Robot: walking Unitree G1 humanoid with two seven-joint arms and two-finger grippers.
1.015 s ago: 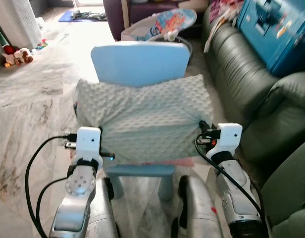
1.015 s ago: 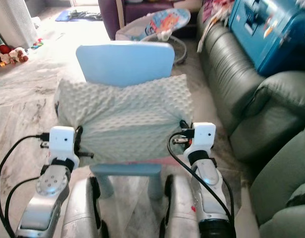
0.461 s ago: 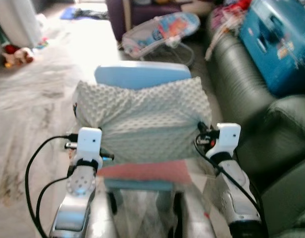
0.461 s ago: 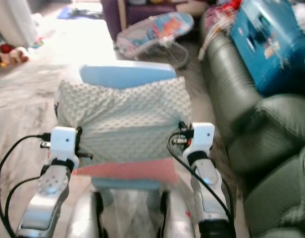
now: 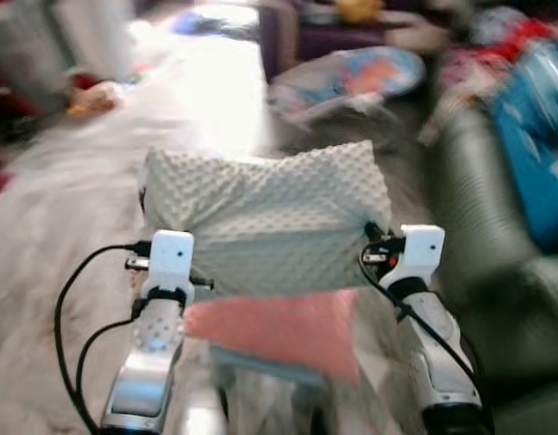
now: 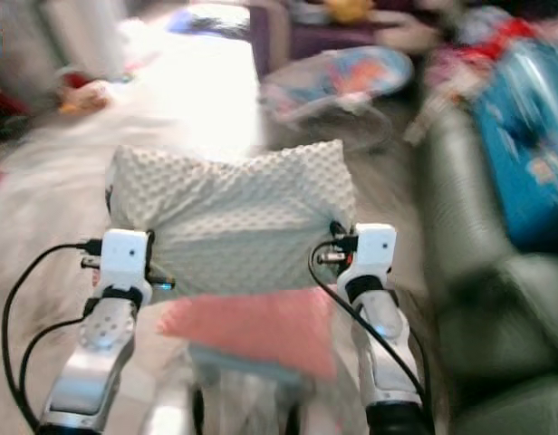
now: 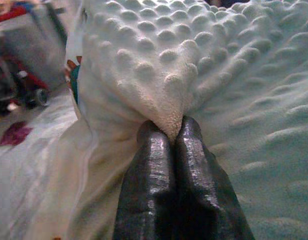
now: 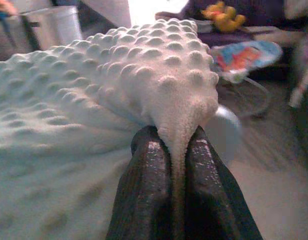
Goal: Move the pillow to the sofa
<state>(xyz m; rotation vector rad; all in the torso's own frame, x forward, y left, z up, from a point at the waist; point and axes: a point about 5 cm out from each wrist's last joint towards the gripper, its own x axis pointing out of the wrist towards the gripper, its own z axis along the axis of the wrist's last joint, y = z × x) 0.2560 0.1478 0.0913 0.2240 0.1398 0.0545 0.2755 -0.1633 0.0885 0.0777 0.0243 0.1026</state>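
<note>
A pale green pillow (image 5: 261, 217) with a bumpy surface hangs in the air in front of me, held at both sides. My left gripper (image 7: 170, 128) is shut on a pinched fold of the pillow's left side. At the opposite side, my right gripper (image 8: 174, 134) is shut on a fold of the fabric. The dark green sofa (image 5: 496, 263) runs along my right side, blurred. The white housings mostly hide both grippers' fingers in the eye views.
A pink cushion (image 5: 279, 331) lies on a light blue chair seat (image 5: 261, 367) just below the pillow. A baby bouncer (image 5: 351, 77) stands on the floor beyond. A blue box (image 5: 542, 136) sits on the sofa's far end. Pale floor spreads to the left.
The pillow has risen off the blue chair with both grippers, uncovering the pink cushion. The camera has swung and the picture is now blurred; the chair back is hidden.
</note>
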